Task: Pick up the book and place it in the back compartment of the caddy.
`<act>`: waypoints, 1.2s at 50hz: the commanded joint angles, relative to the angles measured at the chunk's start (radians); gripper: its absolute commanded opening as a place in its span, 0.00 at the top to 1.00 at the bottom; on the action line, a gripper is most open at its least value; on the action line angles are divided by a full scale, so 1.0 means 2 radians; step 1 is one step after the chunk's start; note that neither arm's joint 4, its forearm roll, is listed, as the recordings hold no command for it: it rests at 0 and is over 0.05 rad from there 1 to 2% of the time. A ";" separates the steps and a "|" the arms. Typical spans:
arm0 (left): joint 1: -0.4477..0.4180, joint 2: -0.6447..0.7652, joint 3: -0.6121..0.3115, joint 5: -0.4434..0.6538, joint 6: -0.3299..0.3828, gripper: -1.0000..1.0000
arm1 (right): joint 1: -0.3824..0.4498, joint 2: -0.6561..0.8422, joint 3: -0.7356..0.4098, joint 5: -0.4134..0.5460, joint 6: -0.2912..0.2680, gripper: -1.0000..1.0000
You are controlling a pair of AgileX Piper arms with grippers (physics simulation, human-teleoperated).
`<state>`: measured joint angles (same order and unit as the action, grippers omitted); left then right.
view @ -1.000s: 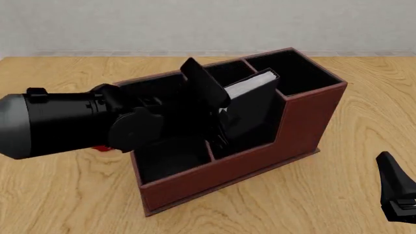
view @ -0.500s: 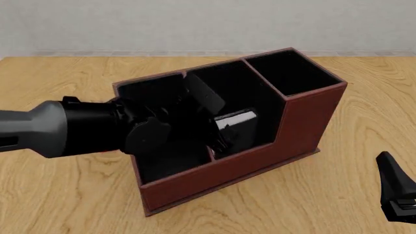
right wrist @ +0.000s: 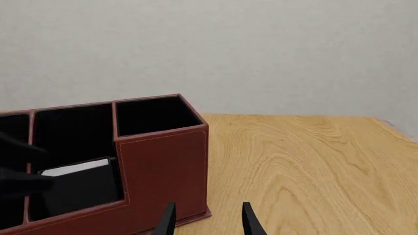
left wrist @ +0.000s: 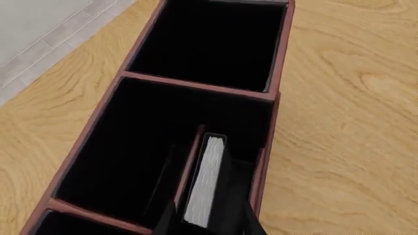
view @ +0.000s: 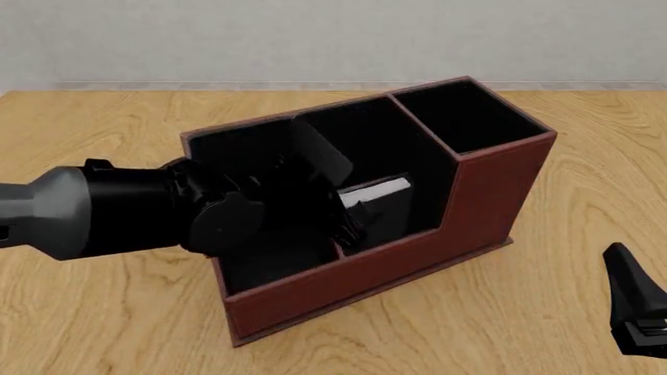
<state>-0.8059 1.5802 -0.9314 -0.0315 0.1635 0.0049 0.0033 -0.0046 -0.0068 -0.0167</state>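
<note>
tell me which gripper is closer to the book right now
Left. The left gripper is down inside the caddy right at the book. The right gripper sits far off at the table's near right, outside the caddy.

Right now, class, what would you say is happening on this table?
The left arm's tool is reaching down into the maroon caddy, with the black book standing on edge in the low-walled slot of the split section, white pages up. Whether the tool is gripping the book can't be told. The right tool hangs open beside the caddy, holding nothing.
</note>
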 commanded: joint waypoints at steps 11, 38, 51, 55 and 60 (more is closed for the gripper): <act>0.012 -0.078 0.042 -0.002 -0.011 0.00 | 0.000 0.000 0.001 -0.001 0.000 0.00; 0.063 -0.202 0.141 -0.014 -0.019 0.00 | 0.000 0.000 0.000 0.000 0.000 0.00; 0.080 -0.259 0.184 -0.011 -0.028 0.00 | 0.000 0.000 0.000 0.000 0.000 0.00; 0.091 -0.278 0.193 -0.002 -0.024 0.00 | 0.000 0.000 -0.001 0.001 0.000 0.00; 0.112 -0.317 0.190 0.029 -0.029 0.00 | 0.000 0.000 0.000 0.001 0.000 0.00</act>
<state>-0.6406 1.0586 -0.5841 -0.0280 0.1122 0.0052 0.0029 -0.0053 -0.0057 -0.0169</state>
